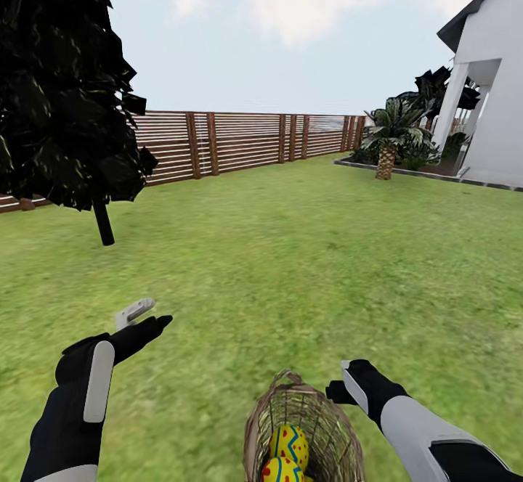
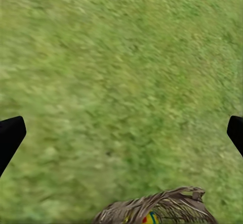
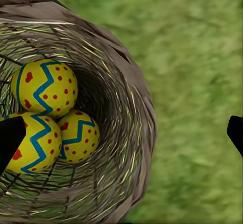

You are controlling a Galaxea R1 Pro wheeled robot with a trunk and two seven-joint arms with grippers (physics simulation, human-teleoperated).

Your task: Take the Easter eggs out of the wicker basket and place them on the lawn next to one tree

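Yellow, blue-zigzagged, red-dotted shells are being shown by three Easter eggs (image 3: 48, 120) clustered inside the brown wicker basket (image 3: 129, 133), which is being seen on the lawn (image 1: 305, 250) at six o'clock. Above it, the right gripper (image 3: 121, 133) is being held spread and empty, the left gripper (image 2: 121, 133) likewise spread over grass at nine o'clock.

Both arms forward, left gripper (image 1: 145, 315) and right gripper (image 3: 121, 135) fingers spread wide.

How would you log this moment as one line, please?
eggs: three Easter eggs in wicker basket | left gripper: open | right gripper: open, over basket rim
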